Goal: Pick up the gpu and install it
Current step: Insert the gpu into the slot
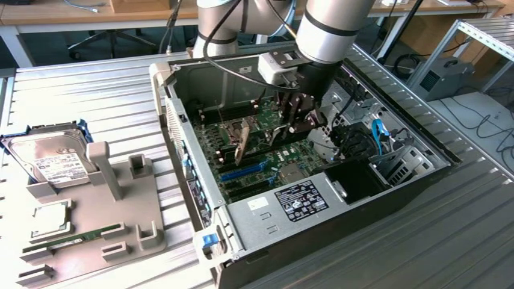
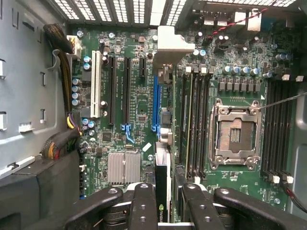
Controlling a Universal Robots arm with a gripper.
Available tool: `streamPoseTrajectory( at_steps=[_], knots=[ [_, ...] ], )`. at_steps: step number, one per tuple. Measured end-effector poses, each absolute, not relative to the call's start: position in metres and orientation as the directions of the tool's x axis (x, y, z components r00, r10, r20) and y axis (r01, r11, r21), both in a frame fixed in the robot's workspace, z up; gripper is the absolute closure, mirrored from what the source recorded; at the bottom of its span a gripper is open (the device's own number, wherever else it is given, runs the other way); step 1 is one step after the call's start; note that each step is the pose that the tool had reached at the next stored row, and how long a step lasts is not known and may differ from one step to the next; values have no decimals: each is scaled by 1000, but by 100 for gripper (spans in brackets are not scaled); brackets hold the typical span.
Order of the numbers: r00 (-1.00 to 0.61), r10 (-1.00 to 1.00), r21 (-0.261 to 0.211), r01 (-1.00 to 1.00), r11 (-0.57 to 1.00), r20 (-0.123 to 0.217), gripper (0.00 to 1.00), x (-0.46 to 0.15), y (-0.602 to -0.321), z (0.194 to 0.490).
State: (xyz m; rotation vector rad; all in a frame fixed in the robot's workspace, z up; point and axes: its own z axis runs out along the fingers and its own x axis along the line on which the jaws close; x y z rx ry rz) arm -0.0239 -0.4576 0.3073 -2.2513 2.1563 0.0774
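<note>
Alignment is deciding this: the claw [image 2: 163,203] is clamping the gpu [image 2: 162,184] edge-on between its fingers [image 2: 144,206], inside the open computer case [image 1: 241,211]. The card is hanging directly beneath the claw over the motherboard [image 2: 139,105], its long axis running parallel to the blue slot [image 2: 155,103] and seemingly lined up with it.
</note>
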Motion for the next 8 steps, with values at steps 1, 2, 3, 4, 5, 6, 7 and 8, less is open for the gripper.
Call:
streamPoseTrajectory(
  at_steps=[1, 2, 3, 4, 5, 6, 7, 8],
  knots=[
    [43, -998, 18, -999, -44, -52, 74, -27, -458, 305],
    [13, -999, 18, -1000, -14, -52, 74, -27, -458, 304],
    [9, -999, 18, -1000, -10, -52, 74, -27, -458, 304],
    [8, -999, 18, -1000, -9, -52, 74, -27, -458, 304],
    [8, -999, 18, -1000, -9, -52, 74, -27, -458, 304],
    [8, -999, 18, -1000, -9, -52, 74, -27, -458, 304],
    [8, -999, 18, -1000, -9, -52, 74, -27, -458, 304],
    [8, -999, 18, -1000, -9, -52, 74, -27, -458, 304]
  ],
)
